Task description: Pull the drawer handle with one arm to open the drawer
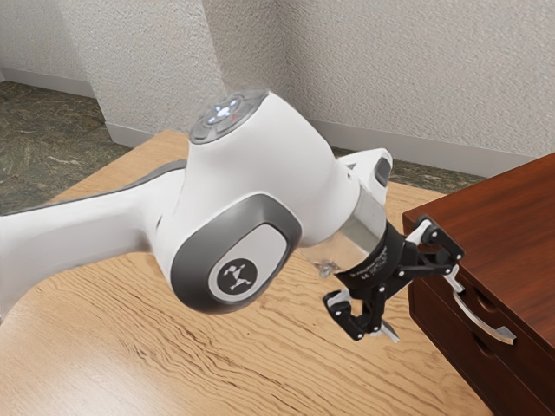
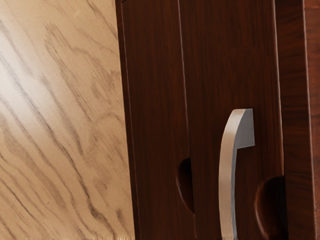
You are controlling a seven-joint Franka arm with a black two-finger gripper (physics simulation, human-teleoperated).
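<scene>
gripper (image 1: 420, 303) spread wide, holding nothing. drawer handle (image 1: 482, 317) just beside it at 3 o'clock, near the cabinet (image 1: 512, 225) front edge. open table (image 1: 173, 364) at 8 o'clock.

The arm (image 1: 104, 230) is extended from the exterior view's left toward its right and is angled slightly downward at the end. The gripper (image 1: 420, 300) is held with its fingers (image 1: 440, 246) spread wide apart.

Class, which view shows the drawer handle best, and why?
The wrist view: the handle appears close and face-on, though cut off at the edge. The exterior view shows it whole but small and slanted.
</scene>
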